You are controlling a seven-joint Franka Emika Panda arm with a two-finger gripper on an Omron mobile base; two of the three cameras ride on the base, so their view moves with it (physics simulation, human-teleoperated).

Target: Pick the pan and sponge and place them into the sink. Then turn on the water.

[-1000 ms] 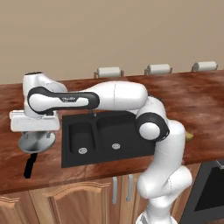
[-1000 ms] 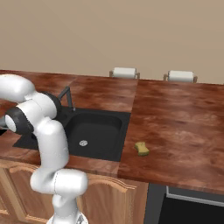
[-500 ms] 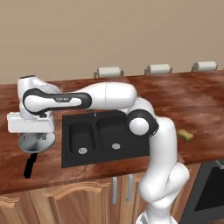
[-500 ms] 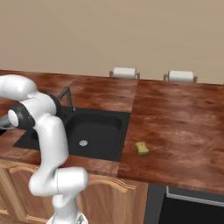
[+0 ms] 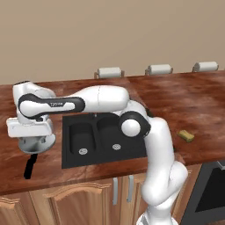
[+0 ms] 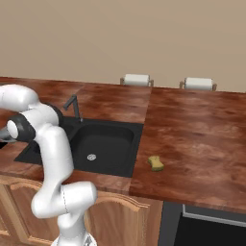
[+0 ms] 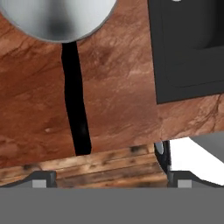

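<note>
The pan [image 5: 38,145] lies directly beneath the pincer [image 5: 30,139], whose spread I cannot tell.

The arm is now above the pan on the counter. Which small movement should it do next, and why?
Probably a short descent onto the pan, adjusting toward its black handle. The hand is over the pan left of the sink, and in the hand view the pan and handle lie flat on the counter, apparently not yet gripped. The sponge can wait.
</note>
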